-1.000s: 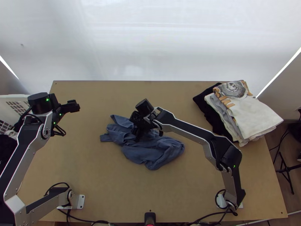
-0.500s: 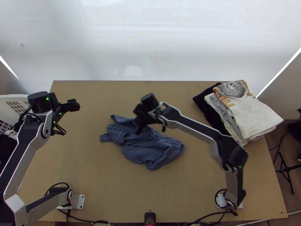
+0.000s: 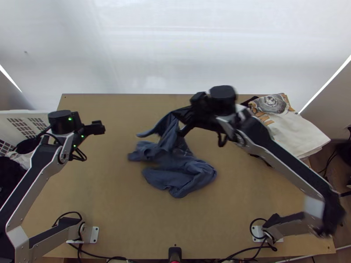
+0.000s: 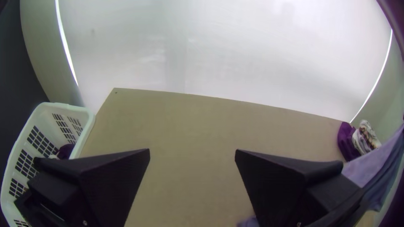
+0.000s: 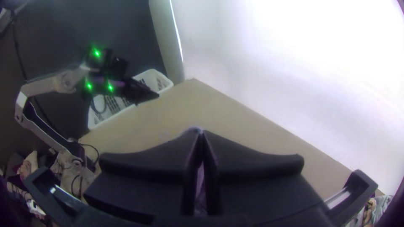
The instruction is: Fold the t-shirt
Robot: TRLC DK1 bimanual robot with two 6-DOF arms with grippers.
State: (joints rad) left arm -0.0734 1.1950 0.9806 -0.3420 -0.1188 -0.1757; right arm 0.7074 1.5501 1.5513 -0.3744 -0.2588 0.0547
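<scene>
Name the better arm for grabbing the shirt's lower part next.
Left, I'd say: the left gripper is open and empty, just left of the shirt, whereas the right gripper is shut on its raised part.

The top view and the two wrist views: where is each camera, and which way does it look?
Top view: high over the near edge, looking steeply down on the table; shows left arm and right arm.
Left wrist view: on the left wrist, looking past the open left claw across the table.
Right wrist view: on the right wrist, looking past the right claw toward the table's far left corner.
Both wrist views share the white basket.
</scene>
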